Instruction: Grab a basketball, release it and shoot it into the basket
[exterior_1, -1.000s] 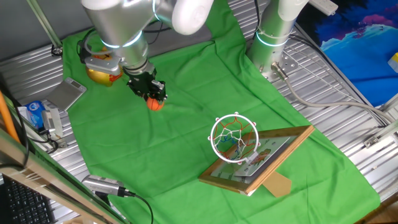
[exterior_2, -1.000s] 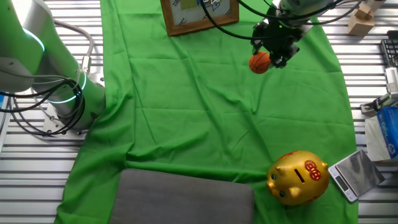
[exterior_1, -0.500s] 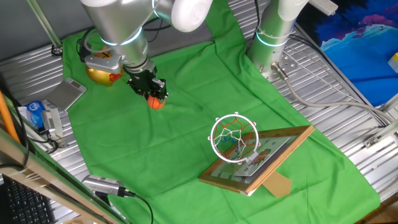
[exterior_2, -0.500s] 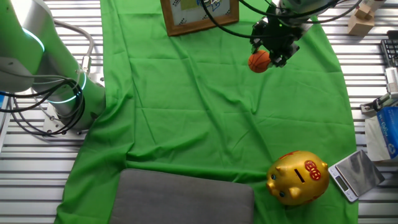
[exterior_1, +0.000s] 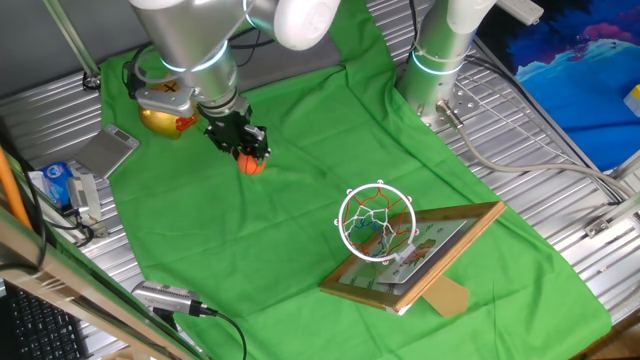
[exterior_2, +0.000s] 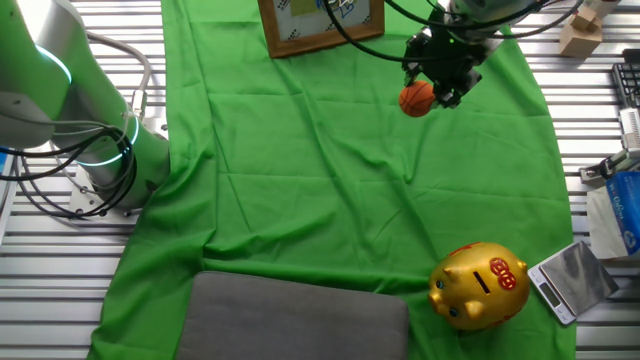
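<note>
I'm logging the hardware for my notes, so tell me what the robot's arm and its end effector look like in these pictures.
The arm is built of thick, rounded silver-grey links with a glossy white joint cover and a thin glowing cyan ring around one joint. The end effector is small and black, with two short dark fingers, much narrower than the arm links. Black cables run to it in the other fixed view. No readable markings are visible.

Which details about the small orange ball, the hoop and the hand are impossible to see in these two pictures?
- Hoop with white rim and red-and-white net: in the other fixed view it is cut off by the top edge.
- Black two-finger hand: its contact with the small orange ball is too small and dark in both views.
- Ball's height above the green cloth: unclear.
</note>
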